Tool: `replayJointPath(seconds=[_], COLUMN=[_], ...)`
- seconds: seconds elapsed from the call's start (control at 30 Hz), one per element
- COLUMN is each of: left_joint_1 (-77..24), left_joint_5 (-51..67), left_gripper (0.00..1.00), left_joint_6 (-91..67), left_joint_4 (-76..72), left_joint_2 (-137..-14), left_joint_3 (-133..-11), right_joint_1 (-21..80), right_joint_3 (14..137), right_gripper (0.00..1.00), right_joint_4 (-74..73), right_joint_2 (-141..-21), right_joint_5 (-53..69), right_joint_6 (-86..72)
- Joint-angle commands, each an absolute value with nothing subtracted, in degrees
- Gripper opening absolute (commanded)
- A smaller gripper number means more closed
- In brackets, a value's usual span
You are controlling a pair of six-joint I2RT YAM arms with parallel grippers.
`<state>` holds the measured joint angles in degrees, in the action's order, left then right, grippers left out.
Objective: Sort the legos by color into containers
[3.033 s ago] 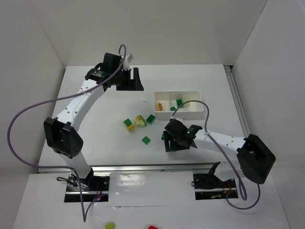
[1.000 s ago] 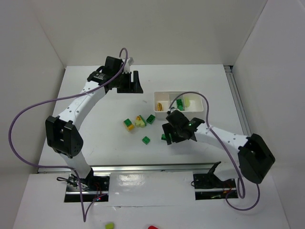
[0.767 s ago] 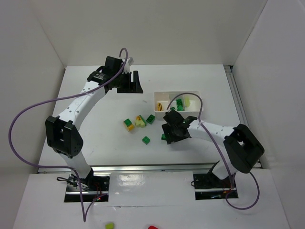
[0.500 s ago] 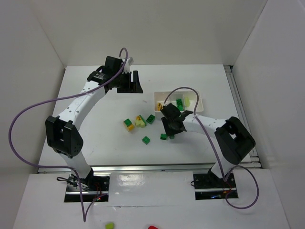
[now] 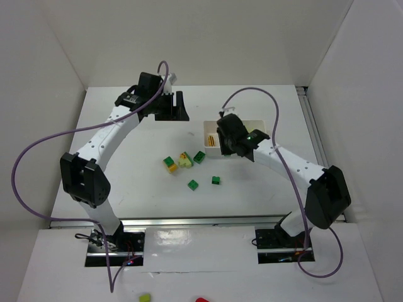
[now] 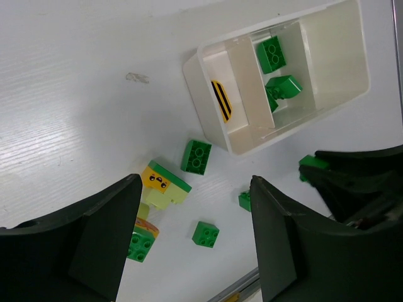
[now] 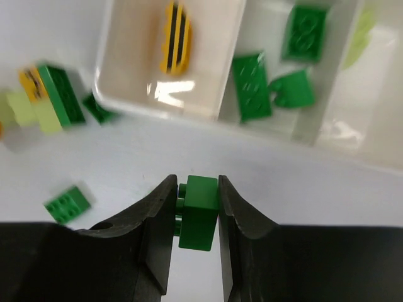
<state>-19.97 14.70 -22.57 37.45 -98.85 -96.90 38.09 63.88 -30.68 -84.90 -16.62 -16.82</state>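
Observation:
My right gripper (image 7: 196, 195) is shut on a dark green lego (image 7: 200, 214), held clear of the table just in front of the white tray (image 7: 230, 69). From above, the right gripper (image 5: 230, 141) covers the tray's (image 5: 259, 126) middle. An orange striped lego (image 7: 175, 36) lies in the left compartment. Three green legos (image 7: 252, 85) lie in the middle one and a pale one (image 7: 362, 31) in the right. My left gripper (image 5: 171, 106) hangs open and empty at the back, just left of the tray. Loose legos lie on the table: green ones (image 5: 216, 180) (image 5: 192, 184) (image 5: 199, 157) and a yellow-green cluster (image 5: 182, 160).
The left wrist view looks down on the tray (image 6: 327, 56), the loose bricks (image 6: 206, 233) and my left gripper (image 6: 195, 182) high above them. White walls enclose the table on three sides. A metal rail (image 5: 189, 221) runs along the near edge.
My right gripper closed on a green lego near the table's middle, lifted it and swung back toward the tray. One green lego stayed behind. The left arm has not moved.

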Motion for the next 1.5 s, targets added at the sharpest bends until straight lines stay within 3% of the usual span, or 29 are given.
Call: replayJointPath(seconds=[0.0, 0.3, 0.43, 0.5, 0.73, 0.87, 1.0, 1.33, 1.43, 1.47], left_joint_1=[-19.86, -19.86, -19.86, -19.86, -19.86, -19.34, -19.34, -20.48, -20.48, -20.48], left_joint_5=[14.59, 14.59, 13.97, 13.36, 12.04, 11.51, 12.13, 12.92, 12.31, 12.30], left_gripper=[0.79, 0.79, 0.79, 0.79, 0.79, 0.79, 0.79, 0.79, 0.79, 0.79], left_joint_6=[-21.71, -21.71, -21.18, -21.18, -20.65, -20.65, -21.79, -21.80, -21.80, -21.80], left_joint_4=[37.00, 37.71, 38.32, 38.93, 38.94, 38.94, 38.94, 38.94, 39.46, 39.46], left_joint_2=[-99.58, -99.05, -98.53, -98.00, -96.95, -97.47, -98.00, -97.48, -97.47, -97.47], left_joint_3=[-99.58, -100.20, -100.20, -100.20, -99.67, -99.67, -100.20, -100.20, -100.72, -100.72], right_joint_1=[34.02, 28.75, 28.13, 28.65, 36.27, 43.93, 50.09, 50.10, 50.10, 50.10], right_joint_3=[70.39, 78.49, 79.54, 79.46, 64.02, 55.83, 53.44, 54.67, 55.37, 55.37], right_gripper=[0.21, 0.22, 0.68, 0.71, 0.70, 0.80, 0.80, 0.81, 0.78, 0.72], right_joint_4=[-32.34, -24.79, -23.64, -24.87, -27.42, -29.44, -29.97, -23.47, -23.47, -23.47], right_joint_2=[-84.10, -95.88, -97.56, -96.25, -80.88, -75.50, -78.91, -91.30, -94.21, -94.22], right_joint_5=[-21.80, -24.61, -24.61, -24.00, -15.84, -12.30, -13.79, -16.70, -16.08, -16.08], right_joint_6=[-16.27, -14.24, -14.24, -14.24, -14.24, -18.01, -21.88, -23.99, -25.13, -25.14])
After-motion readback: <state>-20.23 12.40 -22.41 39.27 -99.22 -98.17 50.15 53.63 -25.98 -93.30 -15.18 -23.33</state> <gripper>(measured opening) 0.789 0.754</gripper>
